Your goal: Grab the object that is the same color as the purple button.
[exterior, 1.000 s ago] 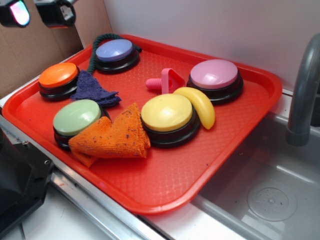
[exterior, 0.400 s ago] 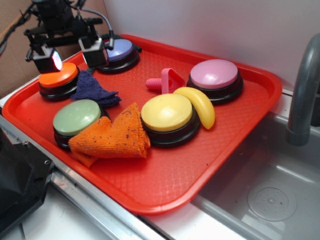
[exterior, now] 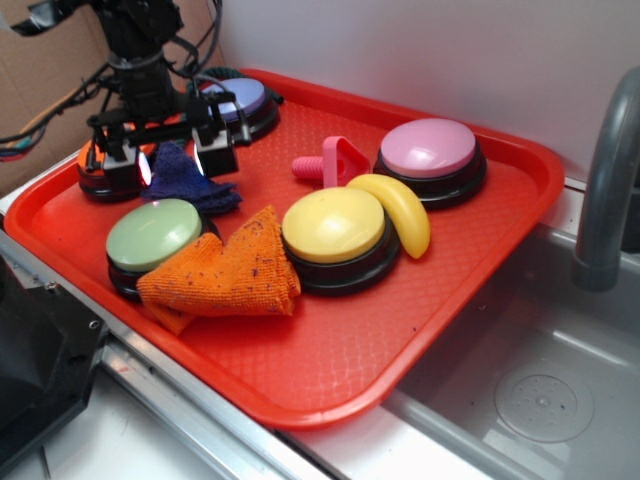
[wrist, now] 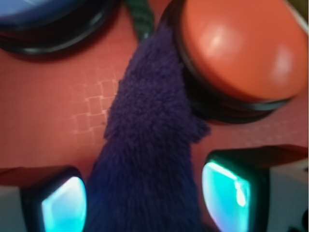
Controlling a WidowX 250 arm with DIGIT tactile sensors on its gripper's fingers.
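The object, a small dark purple fuzzy cloth (exterior: 192, 186) (wrist: 145, 140), lies on the red tray (exterior: 400, 330) between the orange button (wrist: 241, 48) and the purple button (exterior: 238, 98) (wrist: 38, 9). My gripper (exterior: 177, 163) (wrist: 145, 200) is low over the cloth and open. In the wrist view its two glowing fingertips (wrist: 63, 205) stand on either side of the cloth, which runs up between them. The pads show no contact with the fabric.
A dark green rope (wrist: 140, 17) curls by the purple button. Green button (exterior: 153, 233), orange cloth (exterior: 230, 270), yellow button (exterior: 333, 225), banana (exterior: 400, 210), pink plastic piece (exterior: 330, 162) and pink button (exterior: 428, 148) share the tray. A sink (exterior: 540, 390) and faucet (exterior: 605, 180) are at right.
The gripper has come down from the top left and forward, from above the orange button to straddling the purple cloth. The cloth has not moved.
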